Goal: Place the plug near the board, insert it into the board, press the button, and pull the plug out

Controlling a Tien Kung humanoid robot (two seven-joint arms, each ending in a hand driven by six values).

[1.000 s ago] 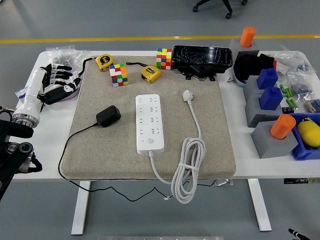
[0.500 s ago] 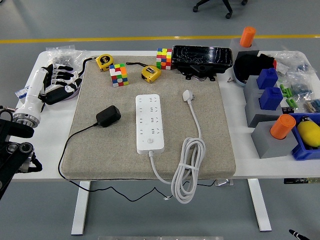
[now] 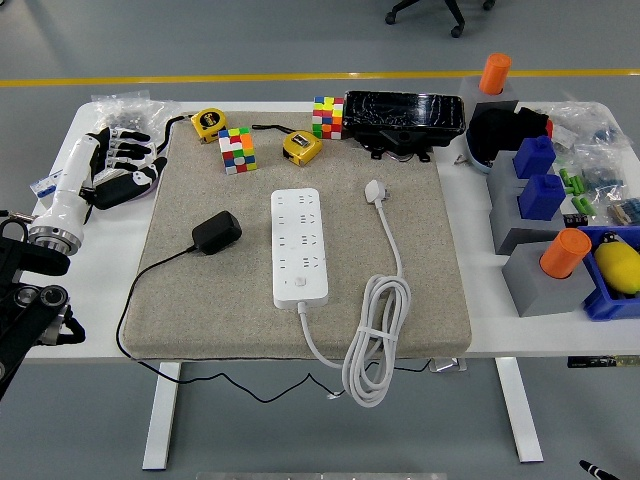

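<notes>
Black plug left of white board (apart), left hand open at mat's edge

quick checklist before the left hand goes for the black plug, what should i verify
1. Black plug free to grasp: ok, it lies alone on the mat, left of the power strip, nothing on it.
2. Left hand empty: ok, fingers spread, held above the table's left edge, apart from the plug.
3. Strip sockets clear: ok, nothing is plugged in.
4. Plug cord slack: ok, it loops loosely off the mat's left side.
5. Strip's own white cable out of the way: ok, coiled to the strip's right.
6. Which way the plug's prongs face: cannot tell.
</notes>
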